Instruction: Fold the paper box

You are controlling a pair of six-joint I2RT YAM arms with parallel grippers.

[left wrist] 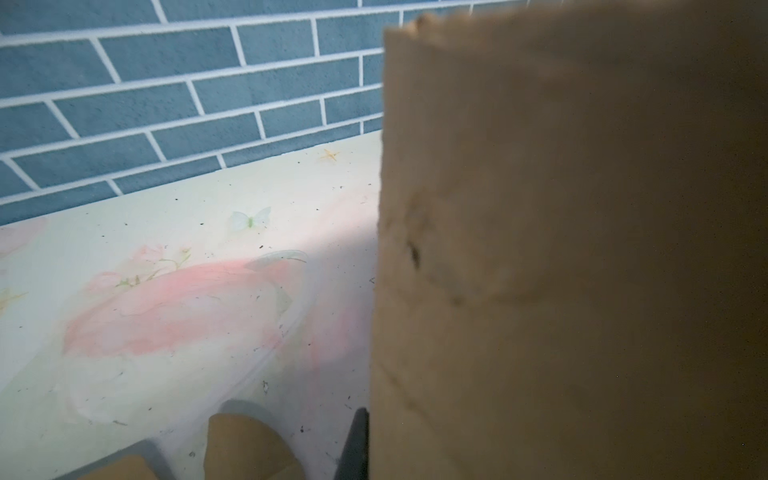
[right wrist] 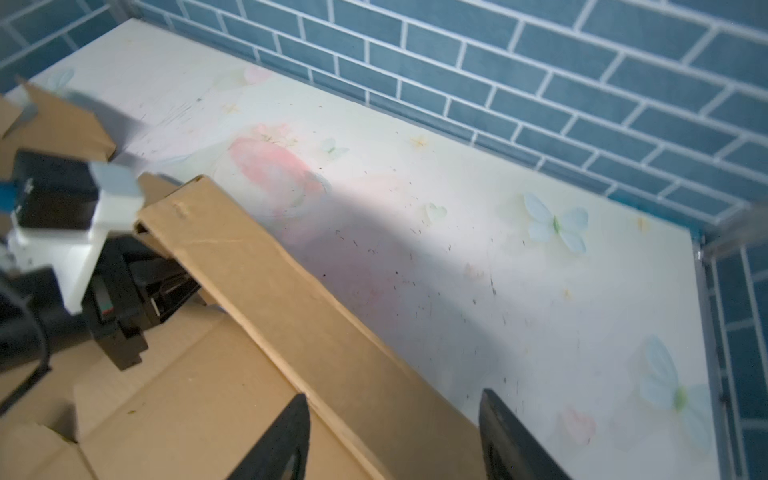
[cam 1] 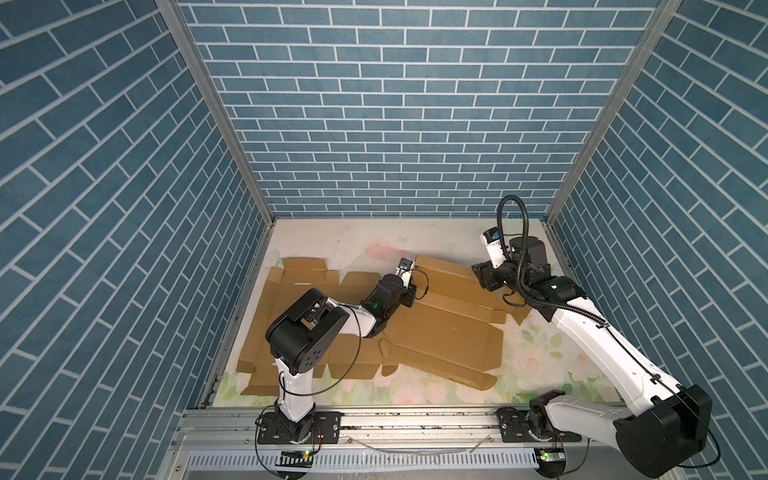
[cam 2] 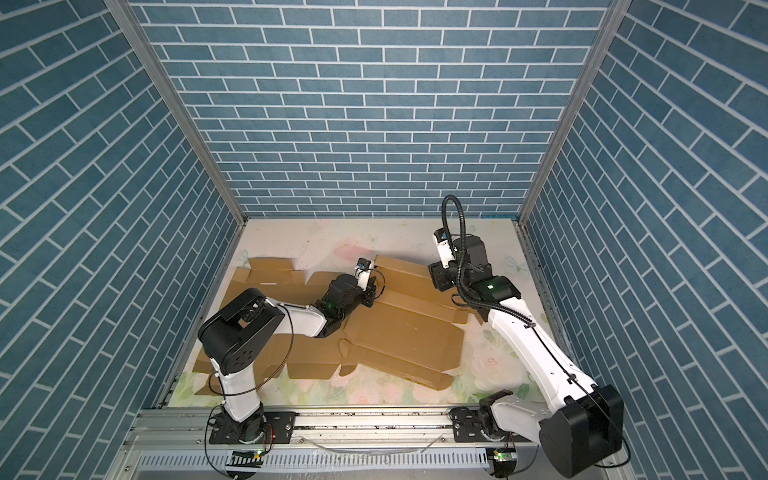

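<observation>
Left hand (cam 1: 410, 293), pinched shut on the far flap (right wrist: 266, 291) of the flat brown cardboard box blank (cam 1: 449, 332) on the floral bench (cam 1: 374, 237), props that fold up. Right hand (right wrist: 392, 397) gapes open above it, gripping nothing.

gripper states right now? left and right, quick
Left gripper: shut on the raised box flap.
Right gripper: open, holding nothing.

Paper box (cam 1: 449, 332) on table (cam 1: 436, 241)

brown paper box (cam 1: 449, 332), floral table (cam 1: 540, 365), blue brick walls (cam 1: 374, 104).
</observation>
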